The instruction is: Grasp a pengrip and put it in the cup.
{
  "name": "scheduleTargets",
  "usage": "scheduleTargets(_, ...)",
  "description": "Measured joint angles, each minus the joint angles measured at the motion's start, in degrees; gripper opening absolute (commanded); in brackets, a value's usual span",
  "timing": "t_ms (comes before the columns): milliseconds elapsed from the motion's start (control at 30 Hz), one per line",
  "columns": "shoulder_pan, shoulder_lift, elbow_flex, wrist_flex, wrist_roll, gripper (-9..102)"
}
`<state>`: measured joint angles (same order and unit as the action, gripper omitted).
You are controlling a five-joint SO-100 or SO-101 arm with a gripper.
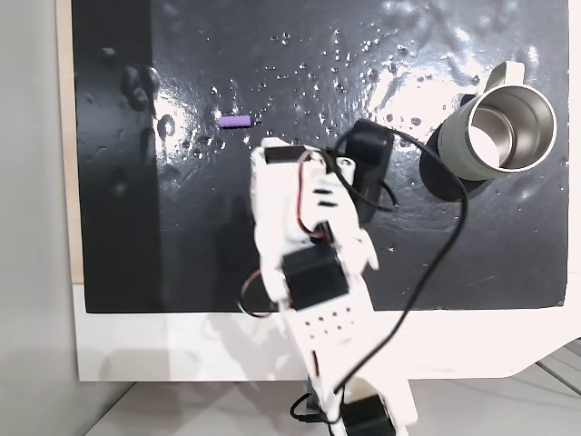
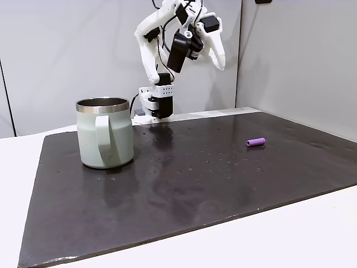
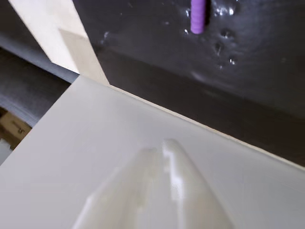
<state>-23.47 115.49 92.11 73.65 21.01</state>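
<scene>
Nothing of the task appears done yet: the pengrip (image 1: 234,120) lies on its side on the black mat (image 2: 184,190), toward the mat's far edge as the top-down fixed view shows it, and well apart from the cup (image 1: 497,132), which stands upright and empty near the mat's far right corner in that view. The arm is raised above the mat, its gripper (image 2: 215,49) holds nothing, and the fingers look close together in the wrist view, though this cannot be told for certain. The reach, the grasp, the carry and the drop into the cup all remain.
</scene>
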Motion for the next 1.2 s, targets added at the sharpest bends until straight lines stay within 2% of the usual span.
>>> scheduleTargets(167,-0.79,-15.47,-16.17,8.61,6.15,0)
scheduleTargets(333,-2.81,-24.70,-24.61,9.67,7.21,1)
scheduleTargets(467,-2.11,-31.20,-29.18,10.20,7.29,20)
scheduleTargets(767,-1.67,-44.21,-37.62,12.22,7.29,27)
scheduleTargets(1200,-1.58,-59.68,-45.44,12.22,7.12,23)
